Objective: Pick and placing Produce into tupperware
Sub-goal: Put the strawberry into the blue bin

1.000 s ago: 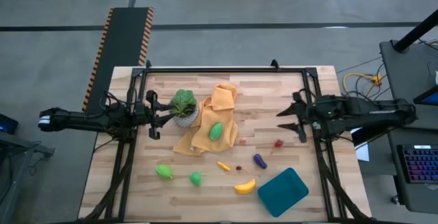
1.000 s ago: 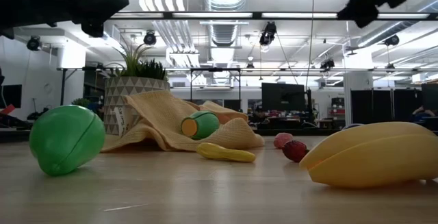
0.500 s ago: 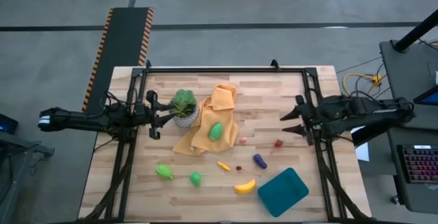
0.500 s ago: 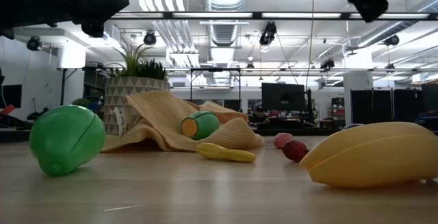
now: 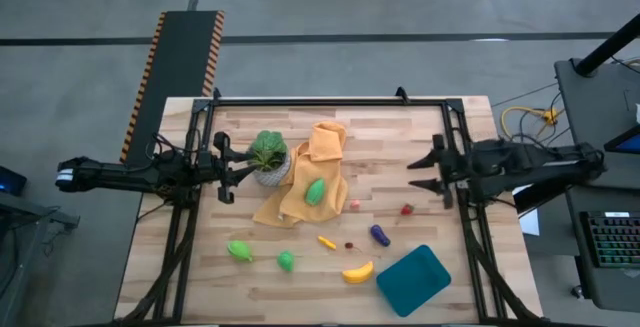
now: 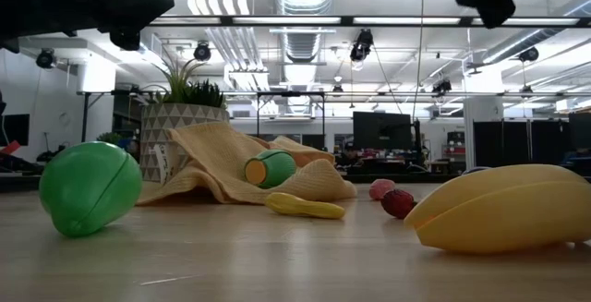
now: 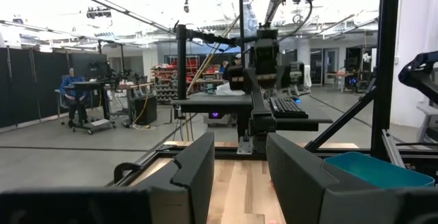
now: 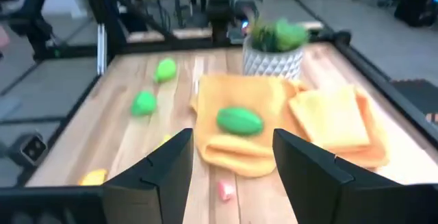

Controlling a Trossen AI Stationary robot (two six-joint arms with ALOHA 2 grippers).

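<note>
The teal tupperware (image 5: 412,275) sits at the table's near right corner. Produce lies apart on the wood: two green pieces (image 5: 239,251) (image 5: 286,261), a banana (image 5: 357,272), a purple eggplant (image 5: 380,235), a small orange-yellow piece (image 5: 327,242) and a red piece (image 5: 407,209). A third green piece (image 5: 315,191) (image 8: 239,121) rests on the orange cloth. My left gripper (image 5: 228,167) (image 7: 239,176) hangs open beside the plant pot. My right gripper (image 5: 420,175) (image 8: 229,176) hangs open above the table's right part, far of the red piece.
A leafy plant in a white pot (image 5: 268,157) stands on the far left part of the table, with the orange cloth (image 5: 310,172) crumpled against it. A small pink piece (image 5: 354,205) lies beside the cloth. Black frame rails (image 5: 330,101) run along the table's edges.
My right gripper has turned at its wrist and shifted a little above the table's right part, still open. The produce, cloth and tupperware lie where they were.
</note>
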